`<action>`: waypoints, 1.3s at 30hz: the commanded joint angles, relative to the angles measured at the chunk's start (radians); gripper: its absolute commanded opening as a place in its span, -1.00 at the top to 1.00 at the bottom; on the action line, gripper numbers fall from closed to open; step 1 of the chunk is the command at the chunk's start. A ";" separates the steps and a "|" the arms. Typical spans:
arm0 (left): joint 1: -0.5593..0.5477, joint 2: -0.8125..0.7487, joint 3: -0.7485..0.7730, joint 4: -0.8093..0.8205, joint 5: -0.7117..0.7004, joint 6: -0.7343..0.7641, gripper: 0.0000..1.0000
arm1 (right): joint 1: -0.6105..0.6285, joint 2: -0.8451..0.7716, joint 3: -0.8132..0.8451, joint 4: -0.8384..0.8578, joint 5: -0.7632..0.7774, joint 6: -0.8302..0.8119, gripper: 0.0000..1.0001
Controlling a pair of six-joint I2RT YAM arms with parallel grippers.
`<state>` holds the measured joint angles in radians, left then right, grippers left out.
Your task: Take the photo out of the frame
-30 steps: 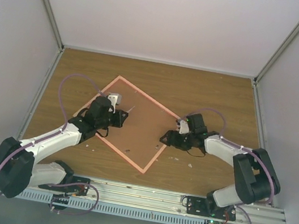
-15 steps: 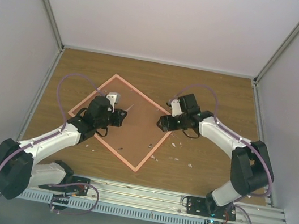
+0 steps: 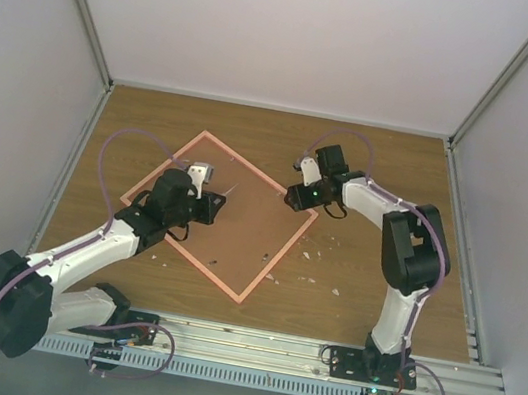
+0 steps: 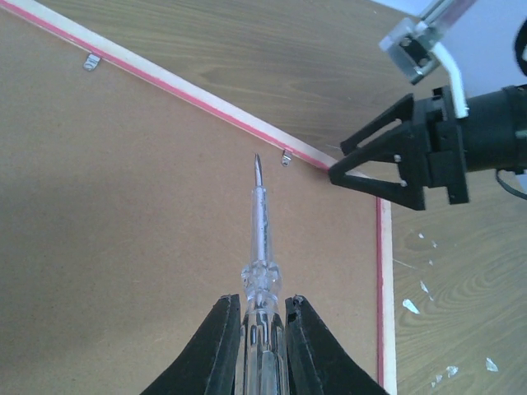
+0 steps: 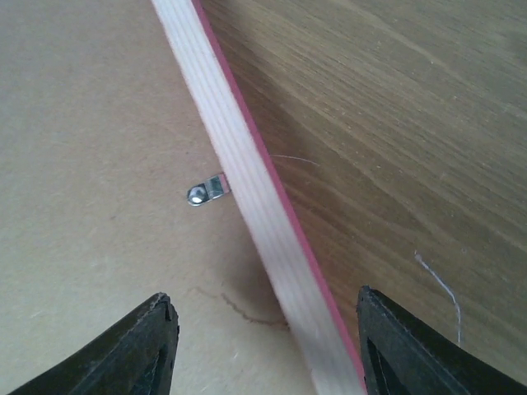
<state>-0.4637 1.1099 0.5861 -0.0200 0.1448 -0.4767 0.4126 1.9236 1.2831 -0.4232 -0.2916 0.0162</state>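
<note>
At the middle of the counter [image 3: 381, 166] the frame [image 3: 248, 230] lies face down, hiding the photo, so your left tool [image 4: 262, 306] clamps a screwdriver [image 4: 258, 222] aimed at a tab [image 5: 206, 191] while your right tool [image 5: 265, 327], jaws apart, straddles its edge, likely to steady it.

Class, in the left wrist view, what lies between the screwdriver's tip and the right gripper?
Left wrist view: beyond the screwdriver tip, a metal clip on the backing board, then the frame's pink edge, before the right gripper.

Back table [image 3: 392, 158] bare, left tool [image 4: 262, 306] and screwdriver [image 4: 258, 222] over the frame [image 3: 237, 239], right tool [image 5: 263, 298] straddling its edge
</note>
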 commanded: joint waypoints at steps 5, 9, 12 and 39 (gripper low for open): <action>0.008 0.016 0.014 0.035 0.055 0.026 1.00 | -0.024 0.119 0.080 0.026 -0.069 -0.057 -0.05; 0.007 0.027 0.022 0.033 0.068 0.029 1.00 | -0.027 0.156 0.104 0.026 -0.075 -0.065 0.09; 0.007 0.034 0.027 0.029 0.077 0.034 1.00 | -0.034 0.168 0.100 0.028 -0.080 -0.064 0.22; -0.076 0.244 0.089 0.129 0.216 0.024 1.00 | -0.016 -0.191 -0.389 0.223 0.013 0.400 0.82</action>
<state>-0.5114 1.3140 0.6415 0.0231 0.3271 -0.4564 0.3836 1.7935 0.9699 -0.2077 -0.3107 0.2817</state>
